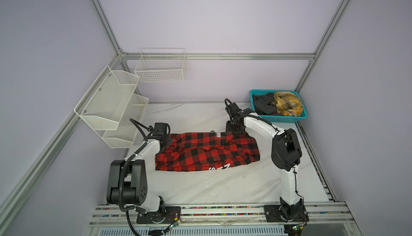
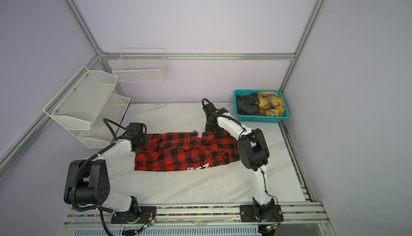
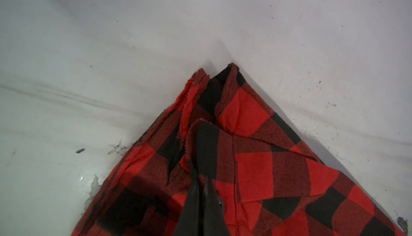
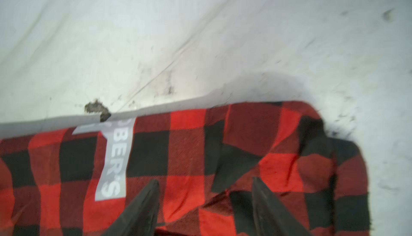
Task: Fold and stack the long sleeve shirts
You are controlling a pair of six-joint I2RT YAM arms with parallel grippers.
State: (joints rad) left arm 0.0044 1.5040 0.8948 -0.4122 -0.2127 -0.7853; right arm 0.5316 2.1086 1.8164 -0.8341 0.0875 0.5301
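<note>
The red-and-black buffalo-check shirt (image 1: 207,152) (image 2: 185,152) lies folded into a long band across the middle of the white table, with white letters (image 1: 220,168) showing at its near edge. My left gripper (image 1: 165,144) (image 2: 139,144) (image 3: 201,179) is shut on a fold of cloth at the shirt's left end (image 3: 256,168). My right gripper (image 1: 237,132) (image 2: 215,131) (image 4: 205,181) stands open just over the shirt's far right corner (image 4: 189,157), next to a grey label (image 4: 113,157). A yellow plaid shirt (image 1: 287,104) and a dark grey one (image 1: 265,105) lie crumpled in a basket.
The teal basket (image 1: 278,119) (image 2: 263,119) stands at the table's far right corner. A white mesh shelf rack (image 1: 111,103) hangs on the left wall and a wire basket (image 1: 160,67) on the back wall. Aluminium rails border the table's right and near edges.
</note>
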